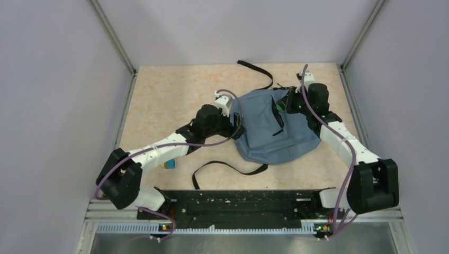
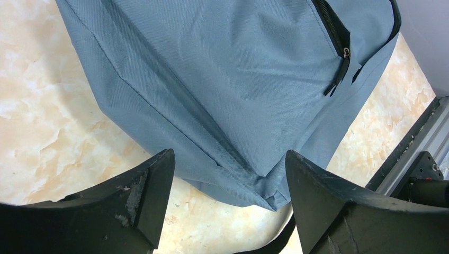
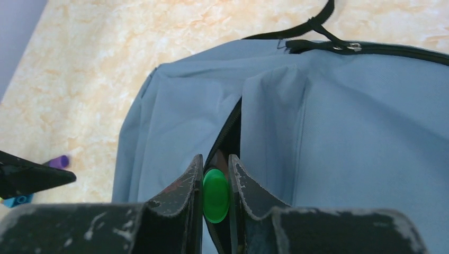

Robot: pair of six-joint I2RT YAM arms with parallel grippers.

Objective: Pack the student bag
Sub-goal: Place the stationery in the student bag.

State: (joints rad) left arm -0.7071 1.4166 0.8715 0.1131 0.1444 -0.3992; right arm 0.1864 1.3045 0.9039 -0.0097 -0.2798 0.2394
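1. Top external view: the student bag (image 1: 265, 135), a soft blue-grey fabric backpack with long black straps, lies flat on the beige marbled table (image 1: 169, 100), right of centre and between the two arms. The step in hand looks like loading. The right gripper (image 1: 286, 107) sits over a slit near the middle of the bag's far half with a speck of green at its tip, and the left gripper (image 1: 234, 125) is at the bag's left edge. The bag's rounded end faces near and its opened end faces far. Its long axis seems to run far to near with a slight slant, but the outline is almost as wide as it is long, so this is uncertain. One black strap (image 1: 227, 166) trails on the near side.

2. Left wrist view: the left gripper (image 2: 229, 159) has its jaws wide apart with nothing between them, poised over a corner of the bag (image 2: 227, 90). Whether the fingers touch the cloth cannot be told. A black zip pull (image 2: 339, 69) hangs at the upper right.

3. Right wrist view: the right gripper (image 3: 215, 159) has its jaws nearly together, pinching a green marker-like stick end-on at the mouth of a dark zip slit in the bag (image 3: 344, 132). The next move calls for pushing the stick through that narrow gap before letting go, since the slack fabric could catch it. A purple object (image 3: 59, 161) and a blue block (image 3: 20, 200) lie on the table to the left, well apart from the bag.
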